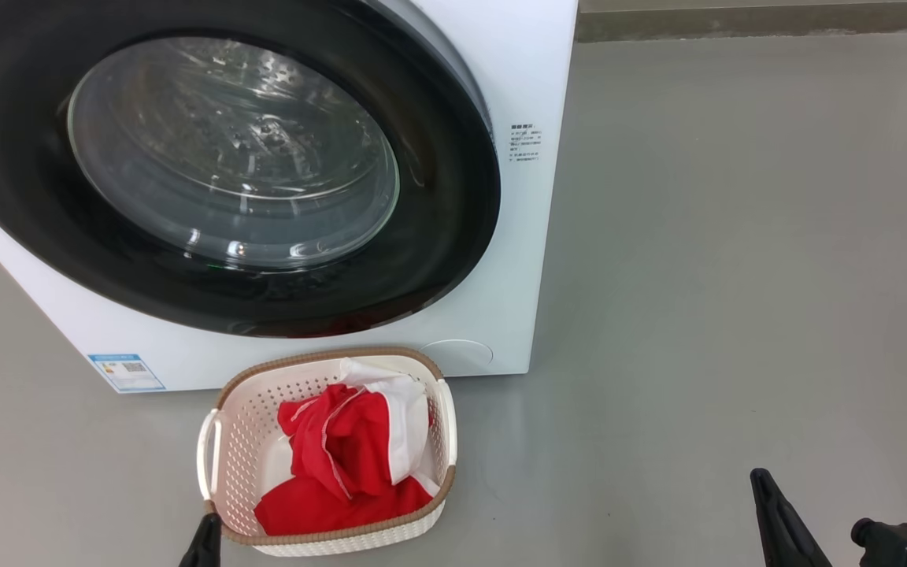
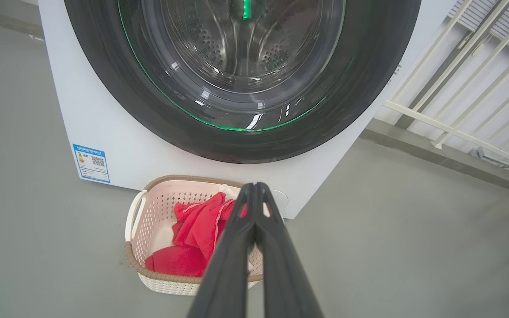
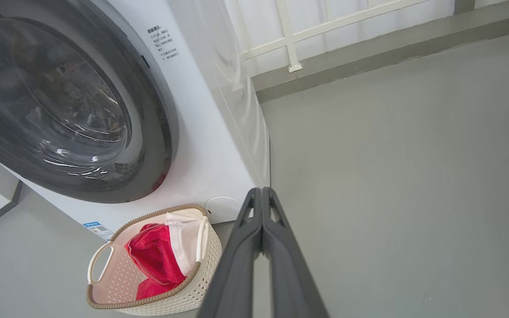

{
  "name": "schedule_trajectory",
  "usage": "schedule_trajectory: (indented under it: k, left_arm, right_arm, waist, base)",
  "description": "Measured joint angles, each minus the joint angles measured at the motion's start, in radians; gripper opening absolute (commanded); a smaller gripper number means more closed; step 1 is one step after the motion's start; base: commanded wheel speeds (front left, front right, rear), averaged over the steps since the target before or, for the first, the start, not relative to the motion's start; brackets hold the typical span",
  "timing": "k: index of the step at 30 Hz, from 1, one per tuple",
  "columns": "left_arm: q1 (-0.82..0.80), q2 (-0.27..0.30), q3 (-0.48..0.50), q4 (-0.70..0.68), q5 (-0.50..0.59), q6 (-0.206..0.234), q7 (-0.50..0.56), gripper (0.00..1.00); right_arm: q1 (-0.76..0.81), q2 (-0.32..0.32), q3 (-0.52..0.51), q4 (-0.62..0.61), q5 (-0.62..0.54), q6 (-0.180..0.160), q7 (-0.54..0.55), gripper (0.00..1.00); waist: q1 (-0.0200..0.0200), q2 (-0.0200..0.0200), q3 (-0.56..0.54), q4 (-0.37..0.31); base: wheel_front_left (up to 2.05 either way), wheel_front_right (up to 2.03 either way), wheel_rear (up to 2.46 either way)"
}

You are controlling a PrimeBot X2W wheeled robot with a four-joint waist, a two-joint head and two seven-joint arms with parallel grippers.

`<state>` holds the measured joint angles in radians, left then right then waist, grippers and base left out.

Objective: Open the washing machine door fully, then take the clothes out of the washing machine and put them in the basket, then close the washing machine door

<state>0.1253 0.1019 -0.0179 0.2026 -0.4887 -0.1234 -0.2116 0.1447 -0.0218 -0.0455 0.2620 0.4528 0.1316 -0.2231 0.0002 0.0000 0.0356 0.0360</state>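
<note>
**A:** How does the door stand?

**B:** The washing machine door (image 1: 438,236) lies flat against the front of the washing machine (image 1: 528,71), closed. The steel drum (image 2: 237,48) shows through its glass.

**A:** And the clothes?

**B:** The clothes (image 1: 343,461) lie bunched in the basket (image 1: 237,453), red cloth with a white panel on the side towards the machine. They fill the right half and the near end, and the left part of the bottom is bare.

**A:** Where is the basket?

**B:** It is on the grey floor (image 1: 737,276), just in front of the machine and below the door. It sits right of the blue label (image 1: 127,372) at the machine's lower corner.

**A:** What about the left gripper?

**B:** The left gripper (image 2: 253,190) has its two fingers pressed together with nothing between them. In the head view its tip shows at the basket's near left corner, and I cannot tell whether it touches the rim.

**A:** And the right one?

**B:** The right gripper (image 3: 261,194) is the same, fingers closed tip to tip and holding nothing. It hangs over bare floor, well apart from the basket on its left. Past the machine, its wrist view also shows a white railing (image 3: 290,35).
</note>
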Motion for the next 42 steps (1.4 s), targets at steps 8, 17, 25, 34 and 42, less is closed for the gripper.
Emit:
schedule_trajectory:
  k: [8, 17, 25, 34, 42]
  left_arm:
    - [-0.003, -0.001, 0.003, 0.006, -0.087, 0.0, 0.018, 0.0]
    - [-0.024, -0.002, 0.008, 0.011, -0.173, 0.0, 0.043, 0.0]
    - [-0.028, -0.006, 0.012, 0.015, -0.252, 0.0, 0.062, 0.0]
    - [-0.05, -0.008, 0.016, 0.019, -0.348, 0.0, 0.088, 0.0]
    - [-0.054, -0.016, 0.02, 0.023, -0.424, 0.0, 0.11, 0.0]
  right_arm:
    - [-0.007, -0.004, 0.0, 0.001, 0.092, 0.0, 0.021, 0.0]
    - [-0.015, -0.006, -0.001, 0.001, 0.183, 0.0, 0.04, 0.0]
    - [-0.035, -0.01, -0.002, 0.001, 0.27, 0.0, 0.062, 0.0]
    - [-0.053, -0.012, -0.004, 0.002, 0.362, 0.0, 0.085, 0.0]
    - [-0.07, -0.015, -0.007, 0.002, 0.444, 0.0, 0.109, 0.0]
  waist:
    - [-0.0001, 0.0, -0.002, -0.003]
    - [0.0, 0.0, -0.005, -0.005]
    - [-0.0001, 0.0, -0.007, -0.008]
    - [0.0, 0.0, -0.01, -0.011]
    - [-0.0001, 0.0, -0.012, -0.013]
  base:
    - [0.0, 0.0, 0.0]
    - [0.0, 0.0, 0.0]
    - [0.0, 0.0, 0.0]
    - [0.0, 0.0, 0.0]
    - [0.0, 0.0, 0.0]
